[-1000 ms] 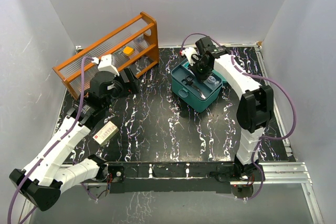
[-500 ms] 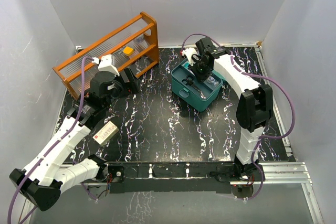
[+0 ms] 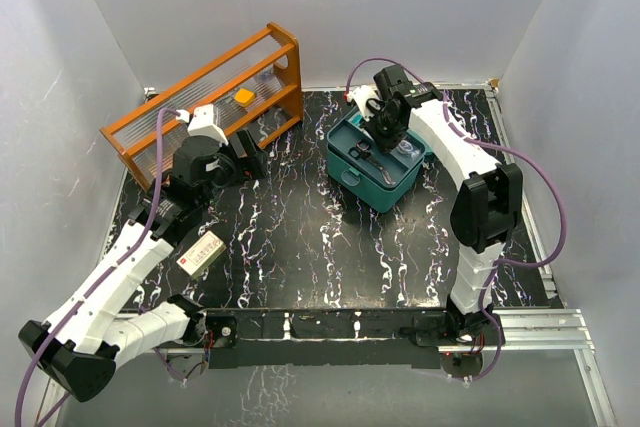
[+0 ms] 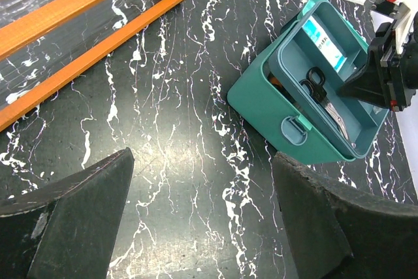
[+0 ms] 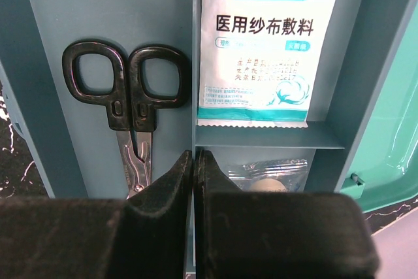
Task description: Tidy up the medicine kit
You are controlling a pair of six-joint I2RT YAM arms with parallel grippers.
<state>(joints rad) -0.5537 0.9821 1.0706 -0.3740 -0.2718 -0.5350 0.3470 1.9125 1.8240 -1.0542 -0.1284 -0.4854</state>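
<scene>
The teal medicine kit (image 3: 372, 187) (image 4: 261, 102) stands open at the back right. A darker divided tray (image 4: 289, 44) (image 5: 85, 17) sits skewed over its top. The tray holds black-handled scissors (image 5: 127, 96) (image 4: 320, 86), a medical gauze dressing packet (image 5: 261, 37) and a clear wrapped item (image 5: 274, 174). My right gripper (image 5: 194, 155) (image 3: 385, 132) is over the tray, shut on the thin divider wall between the scissors and the gauze. My left gripper (image 4: 202, 155) (image 3: 255, 157) hovers open and empty over the black tabletop, left of the kit.
An orange wooden rack (image 3: 200, 97) (image 4: 85, 4) stands at the back left with a small orange item (image 3: 243, 97) on it. A white box with a red label (image 3: 200, 250) lies by the left arm. White walls enclose the table.
The right gripper has shifted slightly toward the back of the kit, still shut. The left arm has not moved.
</scene>
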